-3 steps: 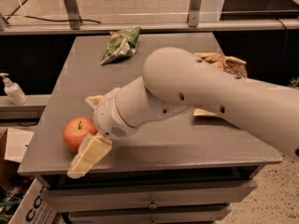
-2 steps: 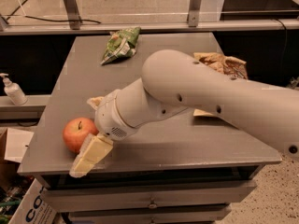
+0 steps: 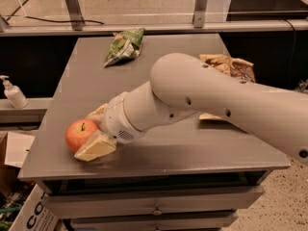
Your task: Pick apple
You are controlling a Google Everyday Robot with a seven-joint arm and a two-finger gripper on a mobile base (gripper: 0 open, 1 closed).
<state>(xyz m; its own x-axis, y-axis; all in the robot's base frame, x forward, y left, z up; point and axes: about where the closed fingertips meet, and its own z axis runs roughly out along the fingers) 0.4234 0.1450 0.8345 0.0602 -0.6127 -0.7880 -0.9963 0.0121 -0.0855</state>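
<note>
The red-orange apple (image 3: 80, 133) with a short dark stem rests on the grey table (image 3: 159, 148) near its front left corner. My gripper (image 3: 84, 136) reaches in from the right at the end of the big white arm (image 3: 202, 95). Its cream fingers stand on either side of the apple. The near finger (image 3: 95, 147) presses against the apple's front. The far finger (image 3: 97, 112) sits against its back right. The gripper is closing on the apple, which still sits on the table top.
A green snack bag (image 3: 125, 46) lies at the table's back. A brown snack bag (image 3: 231, 66) lies at the right, partly behind the arm. A white pump bottle (image 3: 13, 93) stands on a ledge to the left. Drawers (image 3: 154, 207) sit below the front edge, and a cardboard box (image 3: 12, 150) stands at the left.
The near finger has moved in from the table's front edge against the apple. The apple has stayed in place.
</note>
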